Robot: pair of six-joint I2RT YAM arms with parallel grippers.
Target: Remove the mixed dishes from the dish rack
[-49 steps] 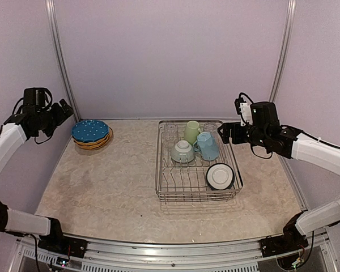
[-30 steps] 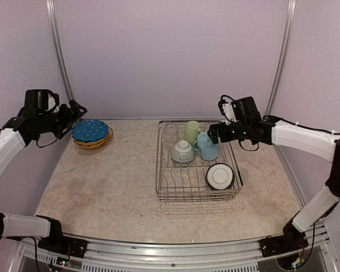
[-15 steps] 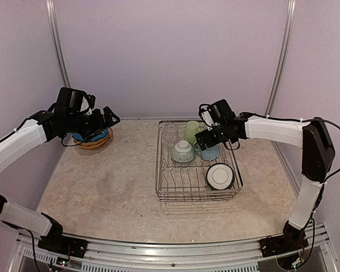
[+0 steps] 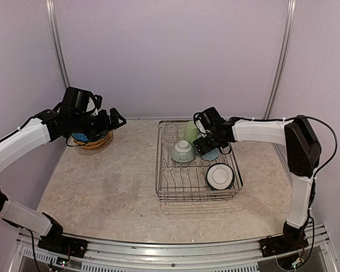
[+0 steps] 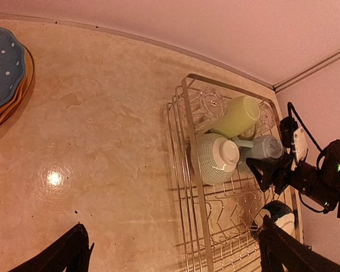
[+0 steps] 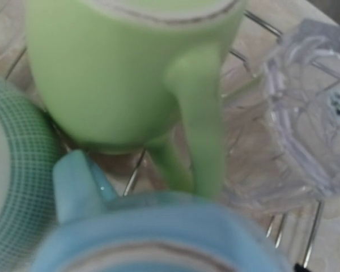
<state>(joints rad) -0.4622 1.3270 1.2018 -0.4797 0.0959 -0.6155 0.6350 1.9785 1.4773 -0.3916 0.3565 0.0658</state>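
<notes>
Blue mug (image 5: 264,148) beneath right gripper (image 4: 201,148) (in rack (image 4: 157,170)).

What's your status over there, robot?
Left gripper open, hovering above the table. Right gripper at the light blue mug in the dish rack, jaws unclear. Pale green mug and bowl crowd close beside it.

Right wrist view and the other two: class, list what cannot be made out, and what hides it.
Right wrist: light blue mug blurred, cut by the bottom edge; clear glass cut by the right edge.
Top: right gripper covers much of that mug; whether it grips is unclear.
Left wrist: blue dotted plate cut by the left edge.
</notes>
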